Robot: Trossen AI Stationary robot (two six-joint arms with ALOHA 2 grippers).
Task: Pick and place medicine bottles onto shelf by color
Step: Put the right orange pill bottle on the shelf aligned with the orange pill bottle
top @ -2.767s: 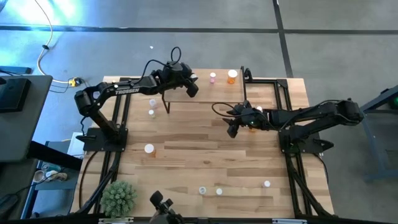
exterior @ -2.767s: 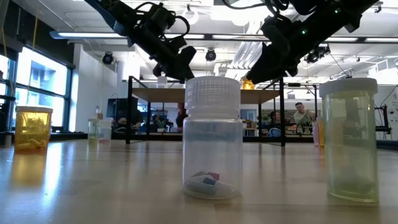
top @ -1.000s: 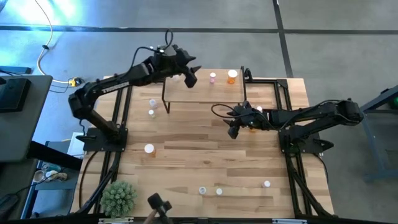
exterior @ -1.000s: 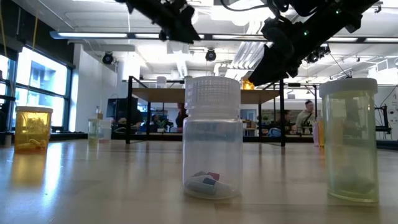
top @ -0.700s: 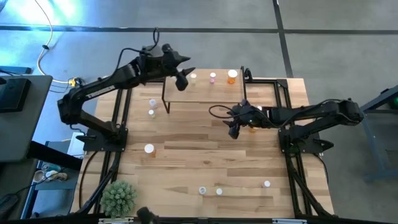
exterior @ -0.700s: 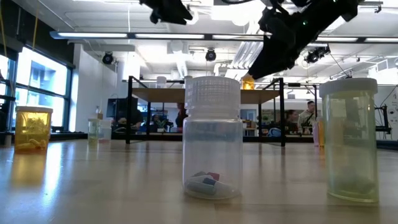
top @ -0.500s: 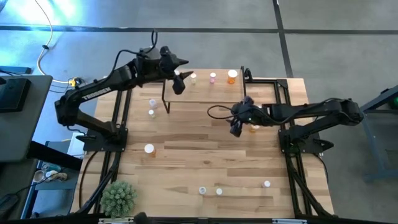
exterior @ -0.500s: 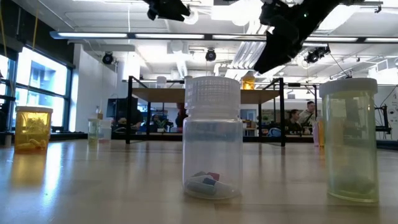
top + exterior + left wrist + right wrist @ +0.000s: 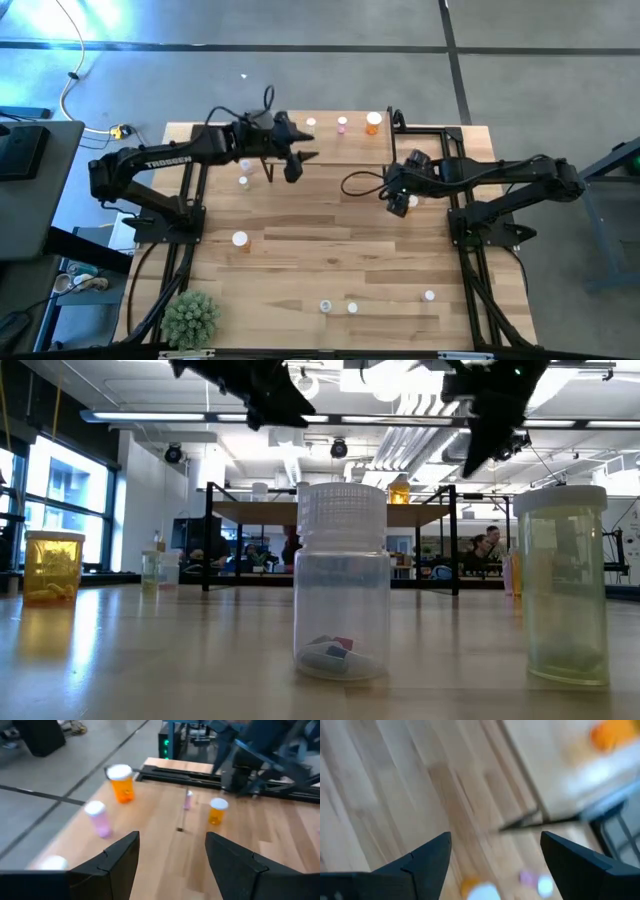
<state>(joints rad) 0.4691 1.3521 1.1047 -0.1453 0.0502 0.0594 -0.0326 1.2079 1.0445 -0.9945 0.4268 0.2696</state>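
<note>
My left gripper (image 9: 293,160) hangs over the near left corner of the shelf (image 9: 330,150), its fingers (image 9: 117,857) spread apart with nothing between them. Past them I see the shelf's light wood top (image 9: 165,845), with an orange bottle (image 9: 121,782) and a pink bottle (image 9: 98,818) standing along its far edge, and a third white cap (image 9: 52,863) just showing beside them. From above, those three stand in a row at the back of the shelf: a pale one (image 9: 311,123), the pink one (image 9: 342,124) and the orange one (image 9: 373,122). A smaller orange bottle (image 9: 217,810) stands on the table (image 9: 330,260) just off the shelf's right end. My right gripper (image 9: 398,200) hovers there too, beside that end of the shelf, its fingers (image 9: 422,857) wide and empty; my wrist view is blurred. More bottles stand on the table: two by the left end of the shelf (image 9: 244,172), one further forward on the left (image 9: 240,239), and three near the front edge (image 9: 352,307). Of these, a clear bottle (image 9: 343,580) and a yellowish one (image 9: 563,585) loom close to the low camera.
</note>
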